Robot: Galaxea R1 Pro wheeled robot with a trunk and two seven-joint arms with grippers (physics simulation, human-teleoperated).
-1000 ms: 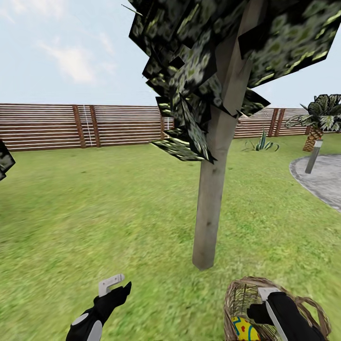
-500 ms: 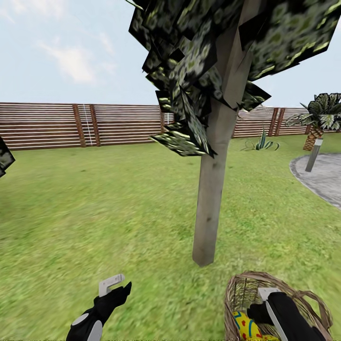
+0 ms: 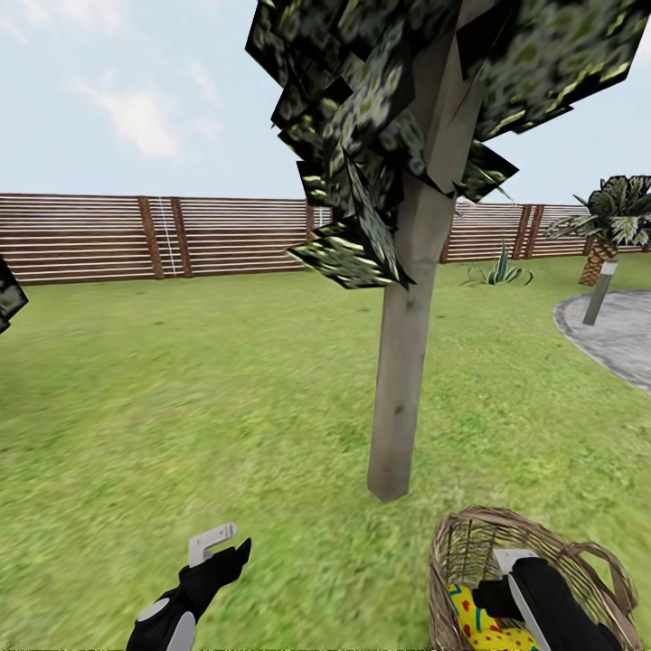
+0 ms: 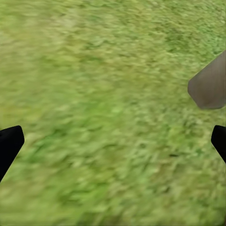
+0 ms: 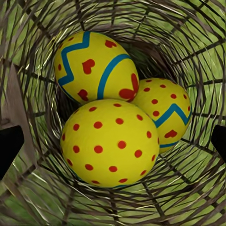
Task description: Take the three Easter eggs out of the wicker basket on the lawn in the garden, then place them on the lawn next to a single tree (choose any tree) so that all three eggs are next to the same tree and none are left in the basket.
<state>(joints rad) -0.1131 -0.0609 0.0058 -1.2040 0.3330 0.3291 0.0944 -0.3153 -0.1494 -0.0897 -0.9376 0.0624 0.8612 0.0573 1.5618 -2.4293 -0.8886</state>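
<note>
The wicker basket [image 3: 533, 565] stands on the lawn [image 3: 181, 398] just in front of the tree [image 3: 402, 362], right of its trunk base. Three yellow Easter eggs lie inside it: a red-dotted egg [image 5: 110, 141] on top, one with blue zigzag and red hearts [image 5: 94, 63], and a third [image 5: 162, 110] beside them. Two eggs show inside the basket's rim. My right gripper [image 3: 502, 579] hangs open inside the basket mouth above the eggs, touching none. My left gripper [image 3: 221, 547] is open over bare grass, with the trunk base [image 4: 209, 87] nearby.
A brown slat fence [image 3: 136, 237] closes the far side of the garden. Grey paving [image 3: 615, 339] with a lamp post [image 3: 599, 294] lies at the right, near a palm [image 3: 610, 226] and a spiky plant [image 3: 497, 271]. Leaf cards [image 3: 362, 181] hang low over the trunk.
The whole view has shifted a little: tree base and basket now sit higher in the picture and more of the basket shows. Both grippers keep their pose.
</note>
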